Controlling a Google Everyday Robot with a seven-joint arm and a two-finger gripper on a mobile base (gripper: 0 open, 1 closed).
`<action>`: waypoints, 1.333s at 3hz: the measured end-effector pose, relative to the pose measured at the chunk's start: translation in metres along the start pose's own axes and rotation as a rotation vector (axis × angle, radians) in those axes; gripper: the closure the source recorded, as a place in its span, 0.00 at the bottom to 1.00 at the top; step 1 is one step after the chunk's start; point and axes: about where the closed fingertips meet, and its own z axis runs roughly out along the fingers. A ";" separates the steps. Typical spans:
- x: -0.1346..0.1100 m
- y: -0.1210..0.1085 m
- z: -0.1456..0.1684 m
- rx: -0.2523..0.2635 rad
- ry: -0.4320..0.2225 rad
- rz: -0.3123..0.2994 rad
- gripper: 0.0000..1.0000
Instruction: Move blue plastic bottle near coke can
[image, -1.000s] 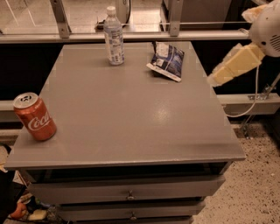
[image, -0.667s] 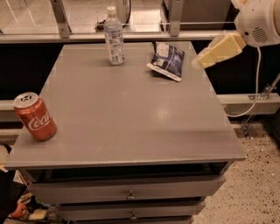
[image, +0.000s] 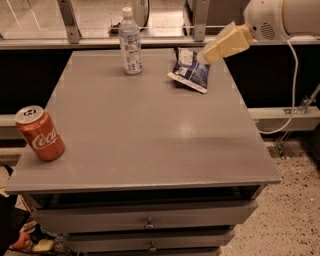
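Gripper (image: 209, 53) is hovering near the bag (image: 190, 72), its state not discernible; the bottle (image: 130, 42) should be approached sideways, gripped at the label, kept upright.

White "Coca" script on coke can (image: 40, 134), bottle (image: 130, 42) label likely illegible, pincer (image: 202, 58) upper right

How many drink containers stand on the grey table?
2: the blue plastic bottle at the far edge, the coke can at the near left corner. The pincer hangs by the snack bag.
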 end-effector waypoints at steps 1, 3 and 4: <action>-0.003 -0.013 0.051 0.017 -0.044 0.095 0.00; -0.008 -0.020 0.129 0.039 -0.114 0.212 0.00; -0.008 -0.013 0.190 0.017 -0.153 0.253 0.00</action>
